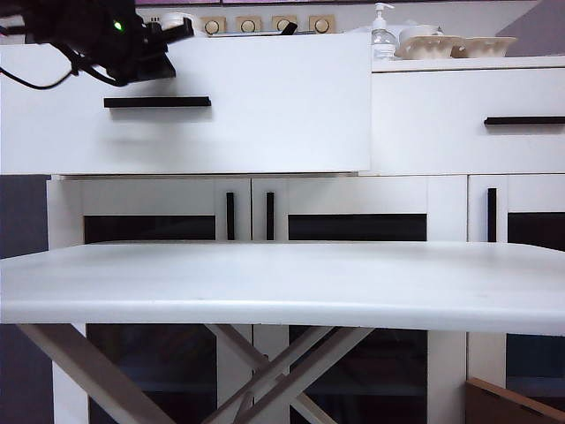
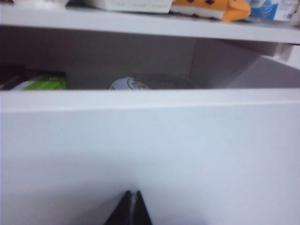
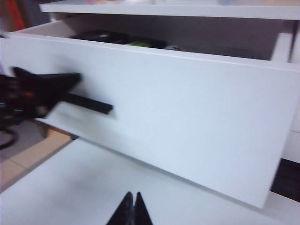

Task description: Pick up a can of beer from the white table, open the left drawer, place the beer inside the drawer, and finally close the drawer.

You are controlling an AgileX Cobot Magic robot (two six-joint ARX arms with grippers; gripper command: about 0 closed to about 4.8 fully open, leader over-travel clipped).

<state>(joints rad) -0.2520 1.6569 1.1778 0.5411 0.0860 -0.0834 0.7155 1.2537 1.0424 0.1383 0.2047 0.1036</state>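
Left drawer [image 1: 265,132]: pulled out from the white cabinet, a flat, smooth, matt white front with square corners; its slim black bar handle [image 1: 157,102] lies level across the front. The twin drawer [image 1: 468,119] beside it sits flush.
Can of beer [image 2: 140,84]: inside the left drawer, seen best in the left wrist view as a silvery rounded metal shape with a pale patch bearing red marks, just above the drawer's front edge. Most of it is hidden, so which way its long axis runs cannot be told.
Other drawer contents: something green [image 2: 44,83] and dark near one end, too blurred to name.
Left gripper [image 2: 131,208]: thin black fingers pressed together, holding nothing, close in front of the drawer's white face; in the exterior view the arm [image 1: 110,40] hangs at the drawer's upper left corner, above the handle.
Right gripper [image 3: 131,208]: black fingers likewise closed on nothing, above the table, facing the drawer front at an angle.
White table [image 1: 282,283]: wide, smooth, slightly glossy top with a thick rounded edge, on pale crossed legs.
Cabinet top: a clear pump bottle [image 1: 382,35] and cream scalloped bowls [image 1: 459,46].
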